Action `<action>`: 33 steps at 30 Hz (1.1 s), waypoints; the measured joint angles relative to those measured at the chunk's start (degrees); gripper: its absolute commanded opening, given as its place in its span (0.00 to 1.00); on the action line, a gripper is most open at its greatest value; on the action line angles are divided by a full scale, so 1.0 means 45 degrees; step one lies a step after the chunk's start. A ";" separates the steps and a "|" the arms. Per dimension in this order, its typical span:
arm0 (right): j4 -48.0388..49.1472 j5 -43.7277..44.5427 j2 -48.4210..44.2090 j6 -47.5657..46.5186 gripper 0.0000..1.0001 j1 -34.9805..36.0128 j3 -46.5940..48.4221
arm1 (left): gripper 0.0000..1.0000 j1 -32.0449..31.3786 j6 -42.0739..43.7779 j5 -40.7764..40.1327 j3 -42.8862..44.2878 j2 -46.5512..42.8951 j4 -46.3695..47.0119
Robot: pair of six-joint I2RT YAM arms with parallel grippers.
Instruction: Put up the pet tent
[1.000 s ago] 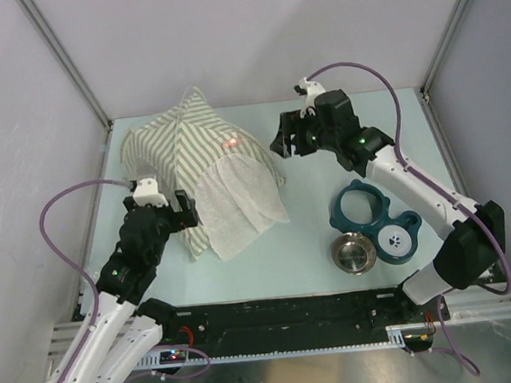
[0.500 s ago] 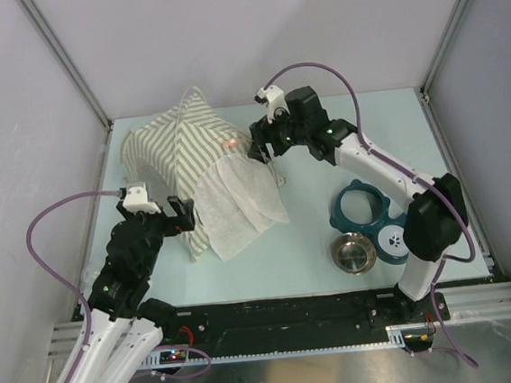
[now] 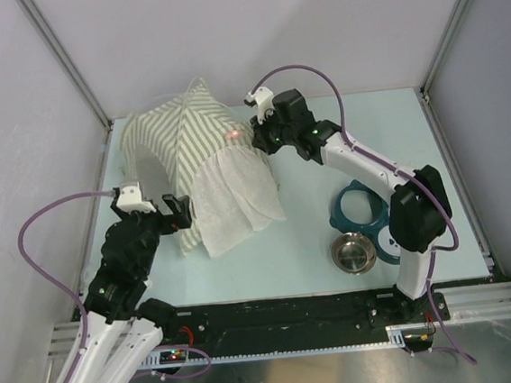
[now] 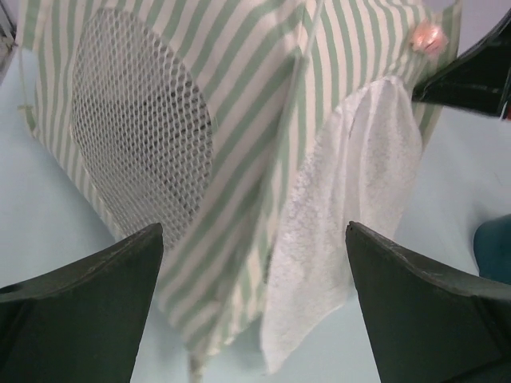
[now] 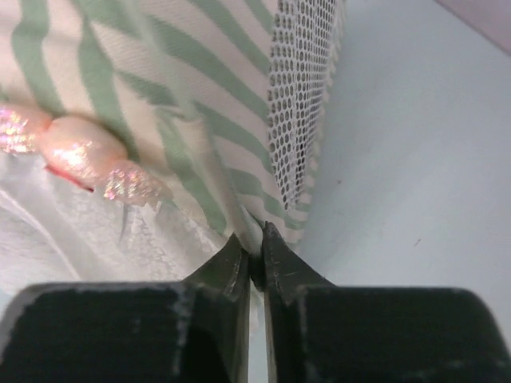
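We start at the right gripper [image 5: 254, 243]. Its two dark fingers are pressed almost together, pinching a thin fold of the large olive-grey and white striped fabric pet tent [image 5: 207, 72]. The pinch sits just below the edge of the grey mesh window [image 5: 299, 96]. The small glittery pink-red mark [image 5: 80, 152] lies close to the left of it.

In the top view, the right gripper [image 3: 259, 137] meets the tent [image 3: 188, 144] at its upper right side, beside the pink-red mark [image 3: 232, 137]. The sheer white flap [image 3: 233, 198] hangs from there towards the near edge.

The fingers of the left gripper [image 4: 254, 239] are spread wide apart and hold nothing. They face the tent's corner, with the mesh window [image 4: 140, 128] to the left and the flap [image 4: 351, 207] to the right. In the top view, this gripper [image 3: 178, 212] is just beside the tent's near left corner. We cannot tell whether it touches the fabric.

The tent stands on the left rear part of the pale blue-green table [image 3: 367, 126]. A teal plastic bowl holder [image 3: 358, 207] and a round steel bowl [image 3: 353, 253] lie well apart from it, on the right.
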 measured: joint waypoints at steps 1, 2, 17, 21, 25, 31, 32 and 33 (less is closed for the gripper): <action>0.0141 0.0355 -0.0039 0.0005 0.01 0.0112 -0.0073 | 1.00 0.0000 0.0000 -0.0039 0.0107 -0.0039 -0.0010; 0.0330 0.0729 -0.0151 0.0102 0.01 0.0243 -0.0248 | 1.00 0.0000 0.0005 -0.0083 0.0228 -0.0068 -0.0024; 0.0359 0.7572 0.0602 0.0500 0.03 0.3891 0.0573 | 1.00 0.0000 0.0019 -0.1341 0.1175 -0.0573 -0.0223; 0.0185 0.7747 0.1967 0.0151 0.08 0.3774 0.2239 | 1.00 0.0005 0.0019 -0.1452 0.1180 -0.0758 -0.0476; 0.0083 0.7218 0.3079 0.0165 0.23 0.3667 0.3740 | 1.00 0.0005 0.0019 -0.1588 0.1180 -0.0840 -0.0733; -0.0695 0.6300 0.3750 0.0772 0.93 0.3497 0.5071 | 1.00 0.0005 0.0024 -0.1593 0.1180 -0.0826 -0.1001; -0.0894 0.6110 0.3745 0.0952 0.96 0.3434 0.5163 | 1.00 0.0005 0.0029 -0.1574 0.1180 -0.0816 -0.1020; -0.1365 0.5765 0.3745 0.1248 0.98 0.3366 0.5362 | 1.00 0.0000 0.0029 -0.1564 0.1180 -0.0792 -0.1035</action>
